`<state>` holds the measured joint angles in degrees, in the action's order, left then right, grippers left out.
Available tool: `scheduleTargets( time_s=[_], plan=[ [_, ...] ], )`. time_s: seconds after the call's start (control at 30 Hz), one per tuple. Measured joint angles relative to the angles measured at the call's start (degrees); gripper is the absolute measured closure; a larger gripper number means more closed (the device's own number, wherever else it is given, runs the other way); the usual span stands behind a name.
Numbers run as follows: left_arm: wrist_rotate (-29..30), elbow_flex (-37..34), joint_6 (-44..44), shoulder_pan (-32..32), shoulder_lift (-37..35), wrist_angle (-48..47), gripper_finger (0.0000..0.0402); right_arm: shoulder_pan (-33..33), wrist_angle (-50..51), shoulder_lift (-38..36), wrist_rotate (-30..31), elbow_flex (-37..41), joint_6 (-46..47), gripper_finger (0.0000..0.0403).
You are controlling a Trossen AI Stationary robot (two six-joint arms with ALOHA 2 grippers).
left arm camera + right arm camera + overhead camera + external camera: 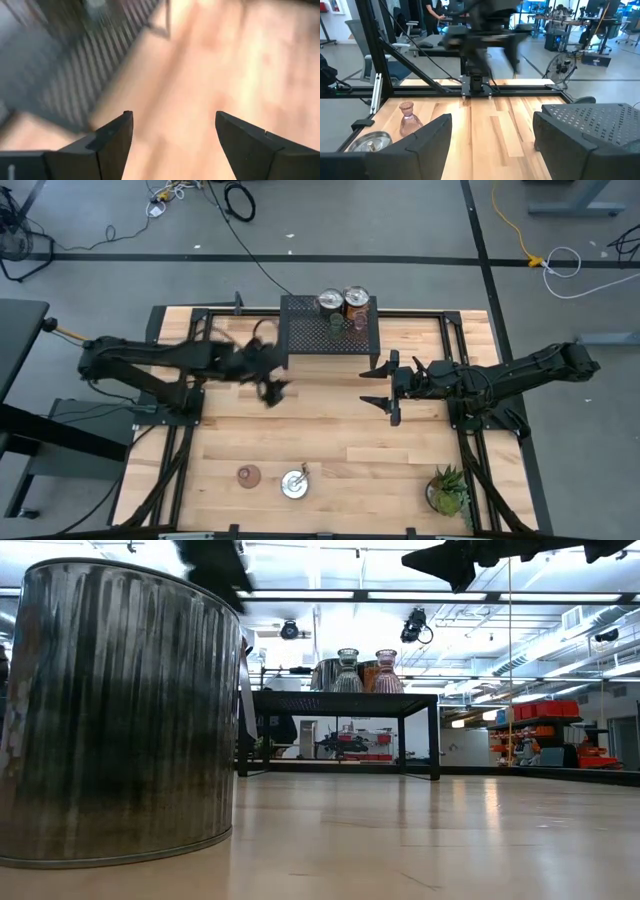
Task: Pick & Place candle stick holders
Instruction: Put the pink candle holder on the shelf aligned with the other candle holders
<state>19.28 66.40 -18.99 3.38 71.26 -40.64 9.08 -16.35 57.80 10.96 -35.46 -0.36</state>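
Four candle stick holders already stand on the black mesh rack (330, 327) at the upper middle of the high view: a silver-topped holder (329, 302), the copper-bodied holder (355, 301) just beside it, and in front of them a small olive-green cup (337, 322) and a pinkish cup (359, 322). Two are left on the bench (340, 440), near its lower edge: a pinkish-brown cup (248, 475) and, just beside it, a silver-topped holder (294, 483). A spiky potted plant (448, 490) sits at the lower right.

The left gripper (272, 390) hangs left of the rack's front corner, blurred, fingers apart and holding nothing. The right gripper (386, 384) hovers right of centre, fingers apart and empty too. By the look of it, the job is about two-thirds done, with the last two holders still to fetch.
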Motion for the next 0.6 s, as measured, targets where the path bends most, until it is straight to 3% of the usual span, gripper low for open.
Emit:
scheduleTargets(
  time_s=[0.17, 0.3, 0.6],
  plan=[
    [-0.7, -1.7, -15.4, 11.7, -3.4, -11.1, 0.0115, 0.0, 0.2, 0.0, 0.0, 0.0, 0.1, 0.0124],
    [3.5, -2.3, -32.4, 23.3, -3.4, -19.4, 0.0115, 0.0, 0.2, 0.0, -0.1, 0.0, 0.8, 0.0124],
    [11.6, -2.3, -60.6, 45.6, 3.4, -19.4, 0.0115, 0.0, 0.2, 0.0, -0.4, 0.0, 0.8, 0.0124]
  ],
)
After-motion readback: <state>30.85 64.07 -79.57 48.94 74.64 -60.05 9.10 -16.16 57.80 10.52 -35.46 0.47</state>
